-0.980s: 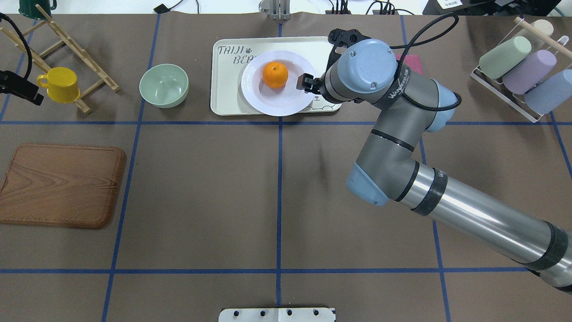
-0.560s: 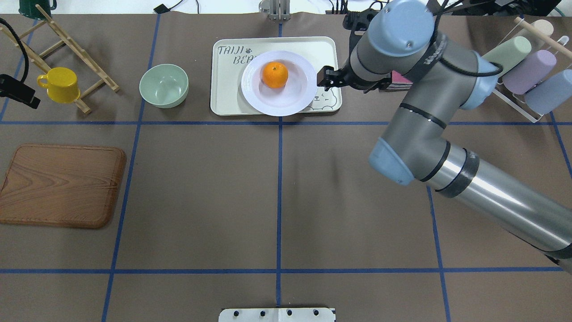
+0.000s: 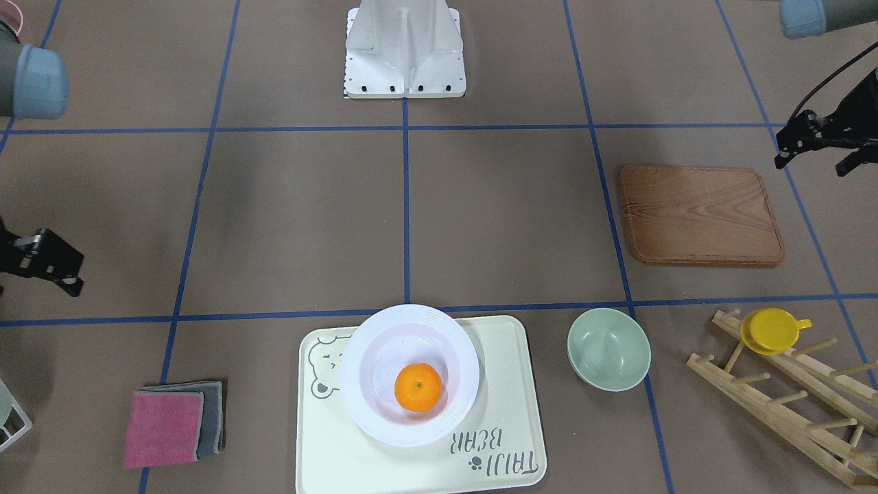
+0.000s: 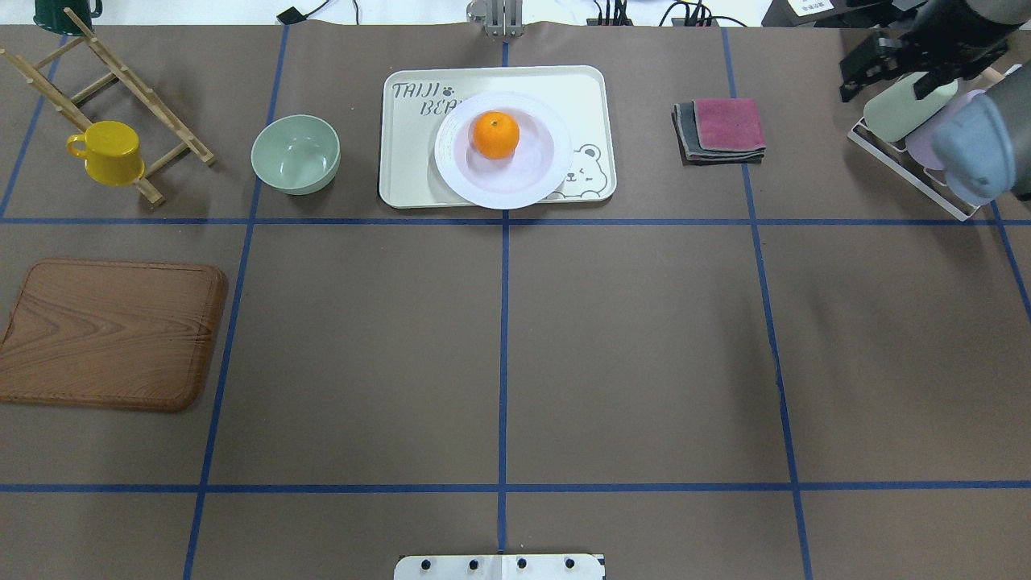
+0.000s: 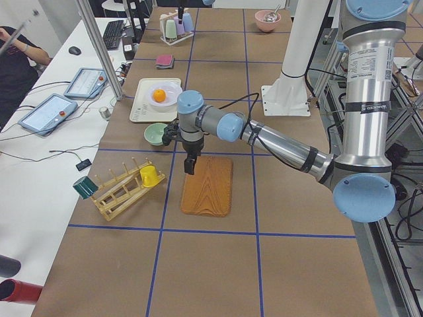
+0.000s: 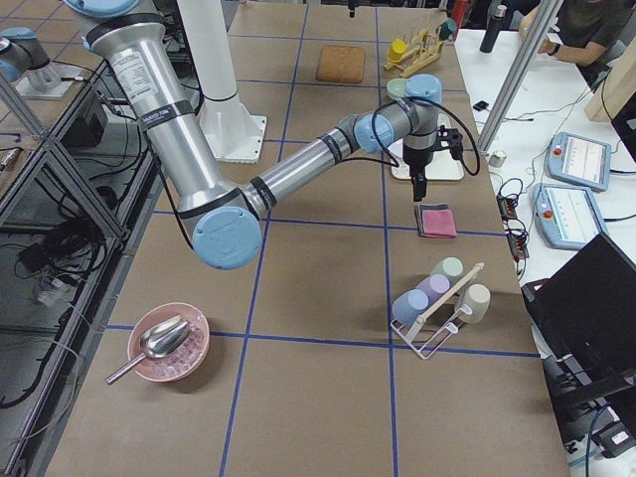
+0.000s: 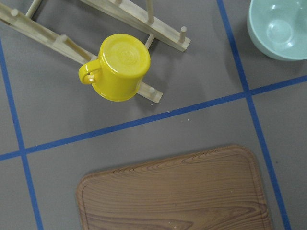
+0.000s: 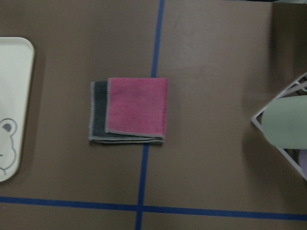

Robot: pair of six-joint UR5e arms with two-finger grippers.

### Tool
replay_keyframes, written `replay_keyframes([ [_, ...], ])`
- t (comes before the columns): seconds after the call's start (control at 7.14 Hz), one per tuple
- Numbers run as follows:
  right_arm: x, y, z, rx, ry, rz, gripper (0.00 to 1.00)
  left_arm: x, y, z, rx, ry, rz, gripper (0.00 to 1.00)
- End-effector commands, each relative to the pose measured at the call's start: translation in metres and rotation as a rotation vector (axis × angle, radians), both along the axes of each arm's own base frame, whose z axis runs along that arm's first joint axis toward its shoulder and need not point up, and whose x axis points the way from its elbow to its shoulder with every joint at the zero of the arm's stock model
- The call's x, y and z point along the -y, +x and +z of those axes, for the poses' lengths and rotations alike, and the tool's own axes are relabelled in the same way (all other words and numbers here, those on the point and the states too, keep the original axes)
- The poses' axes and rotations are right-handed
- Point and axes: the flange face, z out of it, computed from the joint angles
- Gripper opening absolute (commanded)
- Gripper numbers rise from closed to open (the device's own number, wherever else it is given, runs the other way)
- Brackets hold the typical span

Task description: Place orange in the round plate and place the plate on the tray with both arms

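Bright-orange round orange sits in the glossy white round plate, and the plate sits on the cream rectangular tray.
You've got the plate resting mid-tray, its rim just lapping over the tray's robot-side edge, with the orange a little off-centre in the well. Both arms are well apart from it. The black right gripper hangs out toward the table's right end, near the folded pink and grey cloths. The black left gripper hovers beside the brown wooden board. Nothing shows in either one, and both stand wide open. The pale green bowl is just beside the tray, and the yellow plastic cup sits bottom-up on the wooden peg rack.
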Motion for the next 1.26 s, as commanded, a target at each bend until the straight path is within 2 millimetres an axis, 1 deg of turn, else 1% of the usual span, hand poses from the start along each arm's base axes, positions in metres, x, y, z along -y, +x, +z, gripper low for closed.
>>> replay_keyframes([
  [0.0,-0.007,0.113,0.043,-0.102,-0.055,-0.105,1.0,-0.03,-0.03,0.017,0.005,-0.021,-0.02,1.0],
  [0.14,-0.02,0.151,0.068,-0.088,-0.103,-0.09,1.0,-0.037,-0.041,0.026,0.01,-0.02,-0.016,1.0],
  [0.28,-0.04,0.167,0.098,-0.035,-0.149,-0.07,1.0,-0.038,-0.044,0.028,0.011,-0.016,-0.016,1.0],
  [0.42,-0.059,0.176,0.113,-0.028,-0.171,-0.055,1.0,-0.044,-0.046,0.035,0.015,-0.033,-0.017,1.0],
  [0.56,-0.089,0.178,0.142,-0.021,-0.159,-0.071,1.0,-0.051,-0.058,0.043,0.019,-0.046,-0.037,1.0],
  [0.7,-0.112,0.179,0.171,-0.01,-0.113,-0.074,1.0,-0.056,-0.064,0.048,0.022,-0.041,-0.028,1.0],
  [0.84,-0.133,0.181,0.196,-0.009,-0.114,-0.072,1.0,-0.071,-0.076,0.053,0.023,-0.049,-0.051,1.0],
  [0.98,-0.142,0.183,0.204,-0.005,-0.105,-0.07,1.0,-0.091,-0.082,0.065,0.021,-0.043,-0.057,1.0],
  [1.12,-0.142,0.183,0.204,-0.004,-0.105,-0.068,1.0,-0.099,-0.084,0.075,0.019,-0.037,-0.06,1.0],
])
